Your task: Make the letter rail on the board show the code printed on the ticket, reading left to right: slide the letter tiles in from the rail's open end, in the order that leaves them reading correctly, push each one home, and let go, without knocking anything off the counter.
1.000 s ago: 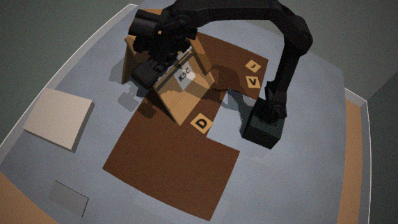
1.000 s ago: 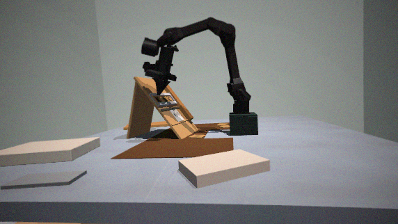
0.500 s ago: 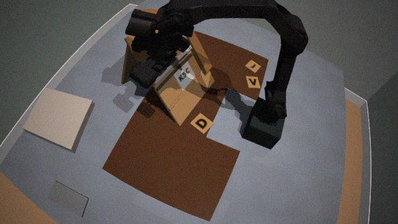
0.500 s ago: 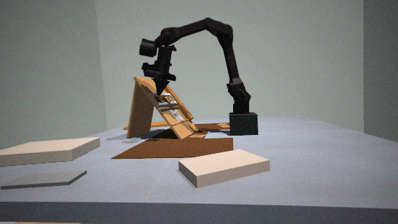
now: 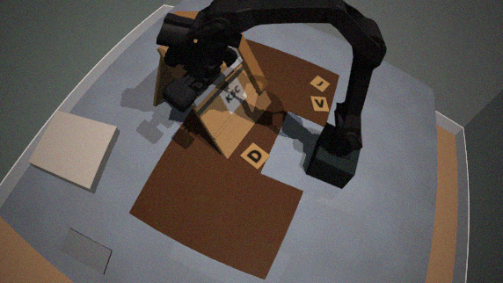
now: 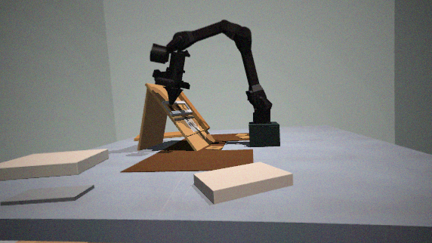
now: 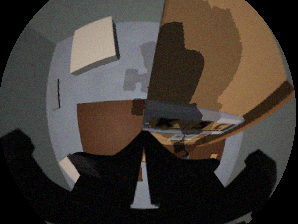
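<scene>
The sloped wooden board (image 5: pixel 226 136) (image 6: pixel 195 143) (image 7: pixel 260 47) carries the letter rail (image 6: pixel 182 112) (image 7: pixel 233 119) across its face. Tiles sit in the rail, seen edge-on and shadowed in the wrist view; their letters are hard to read there. The ticket (image 5: pixel 233 97) below the rail reads K, then 5 or S, then C. My gripper (image 6: pixel 171 104) (image 7: pixel 144 133) is shut and empty, pointing down with its tips at the rail's left end; whether they touch a tile is unclear. Loose tiles D (image 5: pixel 255 156), V (image 5: pixel 320 104) and J (image 5: pixel 319 83) lie flat on the brown mats.
A pale block (image 5: pixel 75 149) (image 6: pixel 57 162) (image 7: pixel 95 45) lies beyond the board's left side. Another pale block (image 6: pixel 243 181) is near the front in the exterior view. A thin grey plate (image 5: pixel 87 250) (image 6: pixel 49 194) lies flat. The arm's dark base (image 5: pixel 332 164) (image 6: pixel 264 133) stands right of the board.
</scene>
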Motion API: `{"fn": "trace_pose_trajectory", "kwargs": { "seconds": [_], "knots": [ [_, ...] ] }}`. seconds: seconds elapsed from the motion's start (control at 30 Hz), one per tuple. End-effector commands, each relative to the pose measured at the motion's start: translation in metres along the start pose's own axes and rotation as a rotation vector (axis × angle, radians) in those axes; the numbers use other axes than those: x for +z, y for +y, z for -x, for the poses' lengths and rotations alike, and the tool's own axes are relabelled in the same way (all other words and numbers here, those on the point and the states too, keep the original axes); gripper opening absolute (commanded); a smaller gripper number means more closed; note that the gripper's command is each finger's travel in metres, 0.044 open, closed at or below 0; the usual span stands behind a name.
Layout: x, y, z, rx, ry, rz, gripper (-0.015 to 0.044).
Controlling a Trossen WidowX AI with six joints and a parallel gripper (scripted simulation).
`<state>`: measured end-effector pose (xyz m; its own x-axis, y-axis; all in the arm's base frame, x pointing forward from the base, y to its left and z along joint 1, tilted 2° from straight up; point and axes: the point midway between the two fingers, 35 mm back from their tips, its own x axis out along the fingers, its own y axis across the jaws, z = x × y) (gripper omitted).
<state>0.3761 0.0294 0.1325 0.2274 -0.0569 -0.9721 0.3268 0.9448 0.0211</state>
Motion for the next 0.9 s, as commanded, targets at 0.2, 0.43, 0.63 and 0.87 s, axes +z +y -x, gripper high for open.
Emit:
{"fn": "trace_pose_trajectory", "kwargs": {
  "seconds": [0.2, 0.43, 0.63, 0.87],
  "knots": [
    [0.0031, 0.0007, -0.005, 0.002, 0.003, 0.004, 0.0],
    [0.0053, 0.0008, -0.0077, 0.002, 0.002, 0.004, 0.0],
    [0.0071, 0.0008, -0.01, 0.002, 0.002, 0.004, 0.0],
    [0.0093, 0.0009, -0.0127, 0.002, 0.002, 0.004, 0.0]
  ]
}}
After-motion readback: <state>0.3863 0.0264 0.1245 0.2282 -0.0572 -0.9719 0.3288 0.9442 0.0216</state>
